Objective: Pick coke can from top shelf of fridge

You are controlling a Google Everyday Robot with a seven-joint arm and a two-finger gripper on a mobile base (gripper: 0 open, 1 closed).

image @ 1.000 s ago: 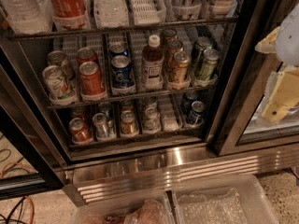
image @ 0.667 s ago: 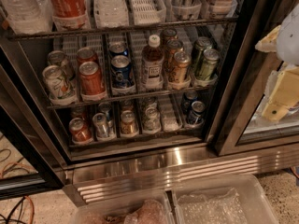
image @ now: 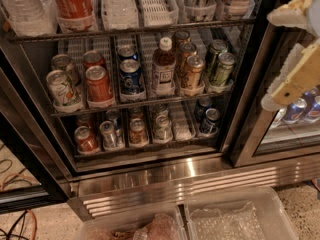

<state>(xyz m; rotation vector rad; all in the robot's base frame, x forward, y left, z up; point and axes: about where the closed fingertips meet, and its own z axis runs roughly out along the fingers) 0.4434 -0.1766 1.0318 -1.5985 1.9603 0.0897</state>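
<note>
The coke can point(image: 74, 1), red with white script, stands in a clear lane tray on the top shelf point(image: 200, 24) of the fridge point(image: 175, 180), at the upper left; its top is cut off by the frame edge. My gripper point(image: 294, 44) is at the right edge, in front of the black door frame, well to the right of the can. Its two cream fingers point(image: 301, 76) stand apart, open and empty.
Water bottles point(image: 22, 9) and white lane trays point(image: 155, 4) flank the coke can. Two lower racks hold mixed cans and a brown bottle point(image: 163, 66). A black door post point(image: 252, 99) stands right of the racks. Clear plastic bins point(image: 230, 216) sit on the floor below.
</note>
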